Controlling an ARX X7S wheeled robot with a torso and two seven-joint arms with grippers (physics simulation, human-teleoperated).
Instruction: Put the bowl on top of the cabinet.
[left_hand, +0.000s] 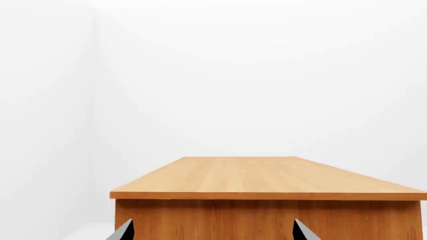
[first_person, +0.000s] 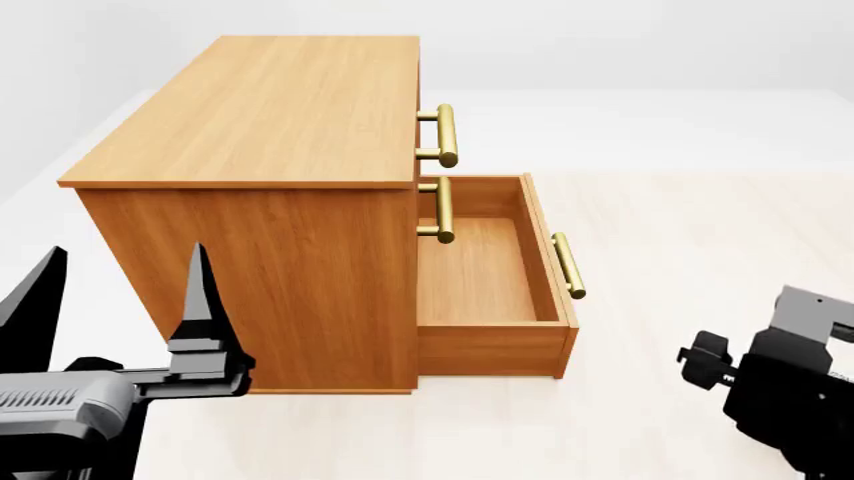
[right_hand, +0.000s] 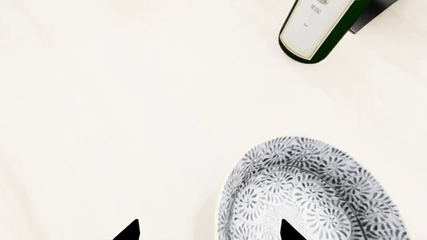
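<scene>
Orange-brown wood-grain cabinet (first_person: 254, 120), boxy, flat-topped; round bowl (right_hand: 310, 192) densely patterned.

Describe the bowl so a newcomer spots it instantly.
Start in the right wrist view, on the pale floor. The dark green wine bottle lies at one edge; the bowl sits apart from it, near the right gripper tips. It alone is round, covered in dense blue-grey flower pattern.

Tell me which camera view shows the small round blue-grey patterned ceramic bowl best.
The right wrist view: the small round blue-grey patterned ceramic bowl lies on the pale floor, close below the right gripper, partly cut off. The head and left wrist views show none of it.
</scene>
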